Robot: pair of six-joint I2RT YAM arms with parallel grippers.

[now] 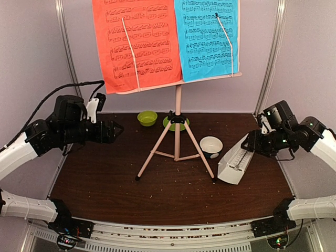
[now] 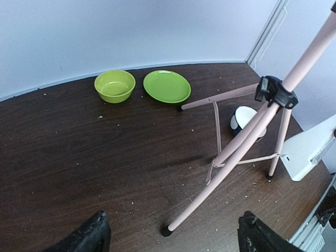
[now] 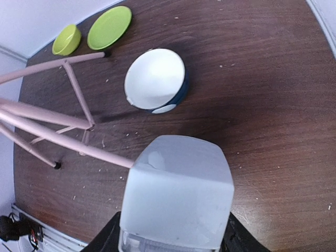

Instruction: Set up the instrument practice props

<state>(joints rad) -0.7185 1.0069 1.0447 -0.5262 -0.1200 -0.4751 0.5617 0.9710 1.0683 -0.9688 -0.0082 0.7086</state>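
Observation:
The pale pink music stand (image 1: 178, 105) stands mid-table on its tripod legs (image 2: 231, 157). On its desk rest a red music sheet (image 1: 136, 42) and a blue music sheet (image 1: 207, 37). My right gripper (image 1: 253, 143) is shut on the narrow end of the white-grey metronome (image 1: 236, 164). The metronome is tilted, with its wide base (image 3: 176, 194) pointing toward the stand's right leg. My left gripper (image 1: 118, 128) hovers at the left, open and holding nothing. In its wrist view the stand's near leg foot lies between the fingers (image 2: 89, 236).
A green bowl (image 1: 147, 118) and a green plate (image 1: 167, 124) sit at the back behind the stand. A white bowl (image 1: 211, 146) with a dark base sits just left of the metronome, beside the stand's right leg. Crumbs speckle the dark wooden table (image 1: 105, 178).

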